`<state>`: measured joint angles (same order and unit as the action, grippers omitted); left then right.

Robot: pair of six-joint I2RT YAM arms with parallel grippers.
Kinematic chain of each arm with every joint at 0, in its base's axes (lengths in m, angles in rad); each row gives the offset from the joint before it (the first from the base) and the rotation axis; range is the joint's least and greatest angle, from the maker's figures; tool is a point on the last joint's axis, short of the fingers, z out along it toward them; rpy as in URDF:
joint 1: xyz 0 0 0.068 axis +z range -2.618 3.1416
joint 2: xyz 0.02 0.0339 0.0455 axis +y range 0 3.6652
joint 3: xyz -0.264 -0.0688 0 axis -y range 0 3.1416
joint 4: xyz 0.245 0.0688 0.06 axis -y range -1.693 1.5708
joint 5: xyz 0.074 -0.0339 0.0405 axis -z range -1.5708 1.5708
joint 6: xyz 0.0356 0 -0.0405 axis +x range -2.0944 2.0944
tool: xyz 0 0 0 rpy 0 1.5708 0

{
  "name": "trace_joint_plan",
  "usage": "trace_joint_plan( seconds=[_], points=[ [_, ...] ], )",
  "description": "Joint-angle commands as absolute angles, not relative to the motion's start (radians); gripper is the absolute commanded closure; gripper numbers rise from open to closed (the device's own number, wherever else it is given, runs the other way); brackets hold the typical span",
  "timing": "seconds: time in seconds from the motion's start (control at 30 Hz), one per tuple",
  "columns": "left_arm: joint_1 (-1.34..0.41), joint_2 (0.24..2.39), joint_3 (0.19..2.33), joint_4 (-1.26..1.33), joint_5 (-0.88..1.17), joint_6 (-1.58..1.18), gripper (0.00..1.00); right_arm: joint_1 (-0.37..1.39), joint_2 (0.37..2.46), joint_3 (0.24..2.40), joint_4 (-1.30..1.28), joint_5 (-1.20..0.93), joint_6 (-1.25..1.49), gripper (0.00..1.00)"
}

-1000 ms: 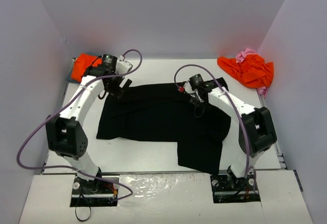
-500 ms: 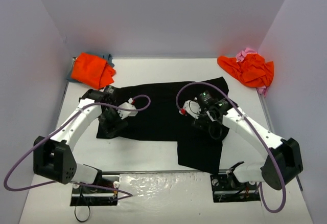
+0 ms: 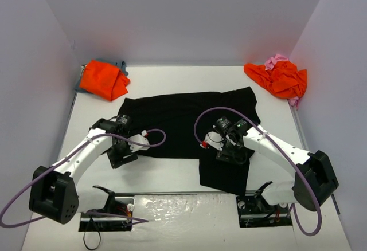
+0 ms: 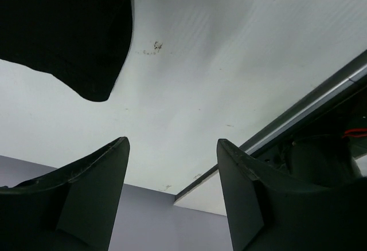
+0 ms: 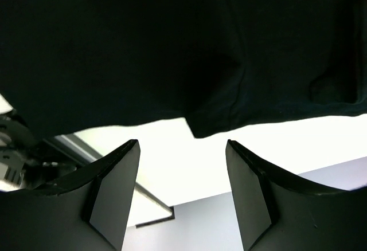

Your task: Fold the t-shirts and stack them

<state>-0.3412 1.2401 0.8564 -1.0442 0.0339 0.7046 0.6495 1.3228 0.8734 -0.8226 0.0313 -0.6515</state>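
Observation:
A black t-shirt [image 3: 183, 122] lies spread flat in the middle of the table, with a flap reaching toward the near edge at the right. My left gripper [image 3: 121, 158] is low at its near-left corner, open and empty. In the left wrist view the shirt's corner [image 4: 63, 27] sits ahead of the left gripper [image 4: 172, 142]. My right gripper [image 3: 232, 153] hovers over the near-right flap, open with nothing between its fingers. In the right wrist view black cloth [image 5: 172, 44] fills the top, just ahead of the right gripper [image 5: 182, 143].
An orange t-shirt [image 3: 103, 79] lies on a blue-grey one [image 3: 122, 66] at the back left. Another orange t-shirt [image 3: 278, 78] lies crumpled with a pink one [image 3: 279, 60] at the back right. Walls close in on three sides. The table's near edge [image 4: 298, 113] is close.
Both arms have drawn back from the black shirt's far edge to its near side. The left gripper's jaws have narrowed somewhat. The shirt itself lies about as before.

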Motion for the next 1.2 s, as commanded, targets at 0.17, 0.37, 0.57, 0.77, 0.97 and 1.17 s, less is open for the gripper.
trace_joint_plan(
  seconds=[0.17, 0.37, 0.57, 0.77, 0.97, 1.17],
  points=[
    [-0.350, 1.372, 0.866, -0.767, -0.132, 0.695, 0.42, 0.652, 1.260, 0.931, -0.949, -0.073, -0.647, 0.45],
    [-0.351, 1.457, 0.894, -0.622, -0.202, 0.672, 0.45, 0.696, 1.252, 0.968, -0.942, -0.122, -0.631, 0.42],
    [-0.359, 1.485, 0.934, -0.594, -0.244, 0.658, 0.45, 0.777, 1.262, 0.979, -0.992, -0.254, -0.624, 0.39],
    [-0.360, 1.511, 0.987, -0.610, -0.271, 0.648, 0.45, 0.846, 1.319, 0.989, -1.062, -0.299, -0.673, 0.39],
    [-0.376, 1.517, 1.008, -0.640, -0.289, 0.630, 0.47, 0.856, 1.428, 0.998, -1.101, -0.374, -0.755, 0.39],
    [-0.388, 1.521, 1.021, -0.675, -0.288, 0.623, 0.47, 0.871, 1.508, 0.999, -1.112, -0.378, -0.776, 0.38]
  ],
)
